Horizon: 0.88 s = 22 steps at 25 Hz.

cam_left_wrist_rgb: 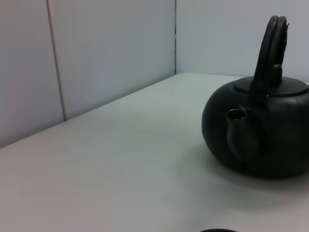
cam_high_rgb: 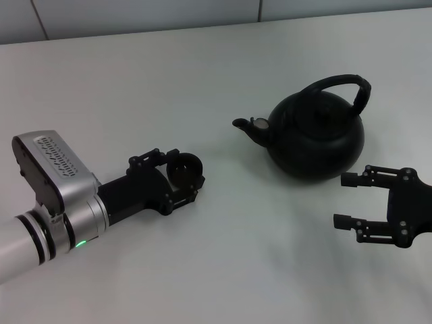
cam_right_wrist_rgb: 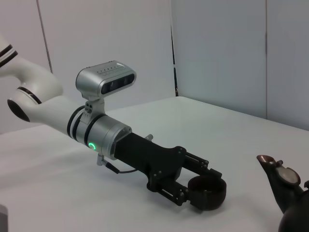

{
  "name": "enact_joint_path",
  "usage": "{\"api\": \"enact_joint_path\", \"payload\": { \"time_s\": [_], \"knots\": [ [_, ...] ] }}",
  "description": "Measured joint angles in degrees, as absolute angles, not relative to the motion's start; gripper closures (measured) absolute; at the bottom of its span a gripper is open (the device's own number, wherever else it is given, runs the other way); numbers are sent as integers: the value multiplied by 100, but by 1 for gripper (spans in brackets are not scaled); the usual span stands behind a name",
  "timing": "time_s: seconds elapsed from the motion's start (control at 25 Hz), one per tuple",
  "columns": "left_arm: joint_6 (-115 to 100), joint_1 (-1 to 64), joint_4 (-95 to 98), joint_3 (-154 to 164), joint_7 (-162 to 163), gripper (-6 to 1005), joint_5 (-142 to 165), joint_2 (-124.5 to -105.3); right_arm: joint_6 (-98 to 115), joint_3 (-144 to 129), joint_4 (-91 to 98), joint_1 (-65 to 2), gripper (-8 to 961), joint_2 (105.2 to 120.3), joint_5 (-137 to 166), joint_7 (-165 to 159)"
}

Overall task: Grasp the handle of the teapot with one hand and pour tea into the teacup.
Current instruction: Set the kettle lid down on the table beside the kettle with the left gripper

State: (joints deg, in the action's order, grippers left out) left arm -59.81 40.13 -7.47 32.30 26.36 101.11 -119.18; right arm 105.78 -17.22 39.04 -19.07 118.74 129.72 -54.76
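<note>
The matte-black teapot [cam_high_rgb: 317, 138] stands on the white table at the right, its spout [cam_high_rgb: 246, 127] pointing left and its arched handle [cam_high_rgb: 337, 88] upright. The left wrist view shows the teapot [cam_left_wrist_rgb: 260, 135] and handle [cam_left_wrist_rgb: 270, 53] from the side. A small dark teacup [cam_high_rgb: 185, 169] rests on the table left of the spout, with my left gripper [cam_high_rgb: 181, 172] shut around it. The right wrist view shows the same teacup [cam_right_wrist_rgb: 207, 193] held between the left gripper's fingers [cam_right_wrist_rgb: 198, 163]. My right gripper [cam_high_rgb: 345, 200] sits open just in front of the teapot's right side, holding nothing.
The white tabletop [cam_high_rgb: 223, 270] stretches between both arms. A pale panelled wall [cam_left_wrist_rgb: 111, 48] borders the table's far edge. The left arm's silver wrist and camera housing [cam_high_rgb: 50, 172] lie low over the table at the left.
</note>
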Motion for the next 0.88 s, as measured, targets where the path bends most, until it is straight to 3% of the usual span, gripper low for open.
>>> {"api": "enact_joint_path", "payload": {
  "time_s": [0.2, 0.52, 0.88],
  "knots": [
    [-6026, 3986, -749, 3089, 2636, 311, 10113, -11918, 10607, -1736, 3906, -1898, 221, 11874, 12972, -5475],
    [-6162, 3981, -756, 3080, 2636, 143, 10116, -11918, 10618, -1758, 3908, -1910, 221, 11874, 12972, -5476],
    [-6302, 3974, -736, 3064, 2636, 142, 10108, -11918, 10599, -1729, 3899, -1916, 222, 11874, 12972, -5476]
  ]
}}
